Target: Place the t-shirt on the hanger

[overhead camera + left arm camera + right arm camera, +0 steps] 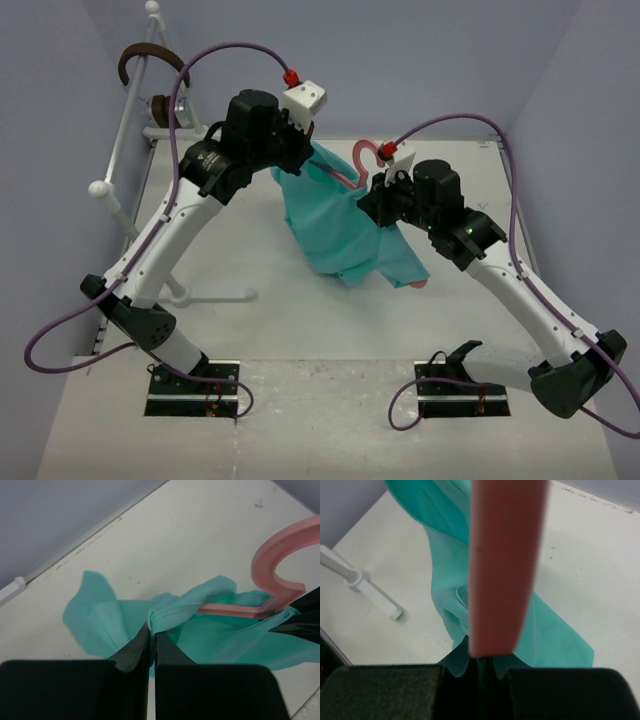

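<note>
The teal-green t-shirt [340, 230] hangs in the air between my two grippers above the table. The pink hanger [358, 160] is partly inside it, hook sticking up. My left gripper [305, 150] is shut on the shirt's collar hem [162, 614]; the hanger's hook [272, 560] shows to its right. My right gripper [385, 205] is shut on the shirt's cloth; the hanger's pink hook passes in front of its jaws, with the t-shirt [455, 580] draped behind. A pink tip [422, 284] pokes out below the shirt's lower right.
A white tubular rack [125, 150] stands at the left with brown headphones [140, 58] on top. Its foot [367, 587] shows in the right wrist view. The table's back wall edge [75, 545] is close.
</note>
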### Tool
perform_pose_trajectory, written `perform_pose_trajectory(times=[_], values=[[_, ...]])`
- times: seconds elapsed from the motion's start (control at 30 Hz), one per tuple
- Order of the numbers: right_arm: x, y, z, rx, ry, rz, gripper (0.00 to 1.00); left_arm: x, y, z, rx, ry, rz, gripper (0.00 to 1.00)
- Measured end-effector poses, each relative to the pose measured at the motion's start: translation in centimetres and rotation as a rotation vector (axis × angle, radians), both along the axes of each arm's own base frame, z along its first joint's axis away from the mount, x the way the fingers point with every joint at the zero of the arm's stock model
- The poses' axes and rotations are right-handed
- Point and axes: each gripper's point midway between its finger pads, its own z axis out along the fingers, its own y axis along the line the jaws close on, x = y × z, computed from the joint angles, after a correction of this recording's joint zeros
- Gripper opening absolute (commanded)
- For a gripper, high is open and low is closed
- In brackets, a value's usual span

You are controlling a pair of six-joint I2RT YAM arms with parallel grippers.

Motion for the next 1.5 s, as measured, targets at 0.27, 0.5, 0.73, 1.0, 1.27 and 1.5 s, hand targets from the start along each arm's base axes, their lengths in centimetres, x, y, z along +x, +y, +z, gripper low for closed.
perform_pose_trajectory(times=[0.27,0.5,0.73,1.0,1.27,1.5], values=[[-0.2,-1.6,1.8,0.056,-0.072,-0.089,0.0,-0.3,2.3,2.3,-0.016,-0.058,0.102,0.0],[-1.4,1.9,2.9,0.129,-0.069,0.1,0.0,-0.8,-0.3,-0.7,-0.082,0.026,0.015,0.03],[-1.3,2.3,1.1,0.127,-0.065,0.125,0.0,-2.1,-2.2,-2.1,-0.136,0.077,-0.093,0.36],[-3.1,3.0,0.4,0.179,-0.126,0.286,0.0,-4.4,-2.0,1.6,-0.143,-0.056,-0.226,0.69],[-3.7,2.8,0.9,0.246,-0.188,0.405,0.0,-9.4,-2.2,8.9,-0.187,-0.316,-0.499,0.77],[-5.9,3.8,0.8,0.249,-0.208,0.594,0.0,-12.9,-4.7,10.7,-0.241,-0.383,-0.808,0.58]])
